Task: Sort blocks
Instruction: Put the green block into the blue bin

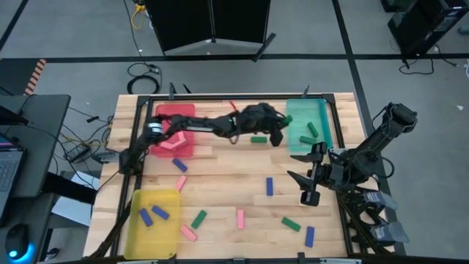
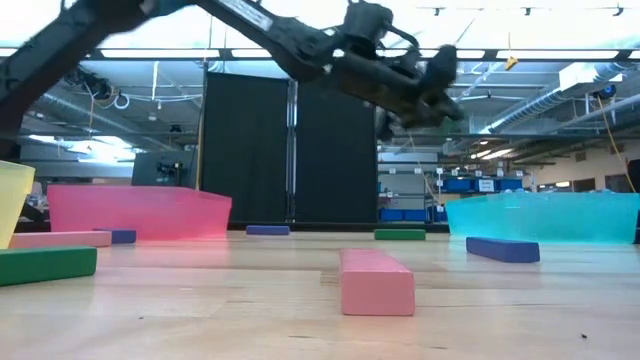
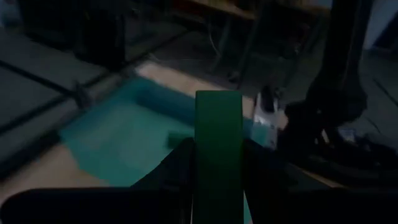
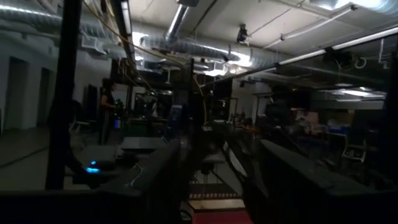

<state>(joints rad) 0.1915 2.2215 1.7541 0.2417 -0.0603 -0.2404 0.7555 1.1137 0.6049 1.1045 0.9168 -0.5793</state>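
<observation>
My left gripper [image 1: 278, 136] reaches across the table's far half to the teal tray [image 1: 320, 110] and is shut on a green block [image 3: 217, 124]. In the low view it [image 2: 415, 105] hangs well above the table. Loose blocks lie flat on the wood: green [image 1: 258, 138], blue [image 1: 269, 186], pink [image 1: 240, 218], green [image 1: 198, 218]. Pink blocks [image 1: 174, 144] lie in the red tray, blue ones [image 1: 160, 213] in the yellow tray, green ones [image 1: 313, 130] in the teal tray. My right gripper [image 1: 308, 187] waits open at the table's right side. My left gripper pinches the green block between its two fingers [image 3: 177, 162], which lie along its long sides. The block's free end [image 3: 217, 99] sticks out past the fingertips. It is lifted clear, with the teal tray [image 3: 124, 134] beneath it.
The red tray [image 1: 163, 111] stands far left, the yellow tray [image 1: 139, 233] near left, the teal tray far right. More blocks lie near the front edge: green [image 1: 291, 224], blue [image 1: 309, 235], pink [image 1: 188, 233]. The left arm spans the table's far half.
</observation>
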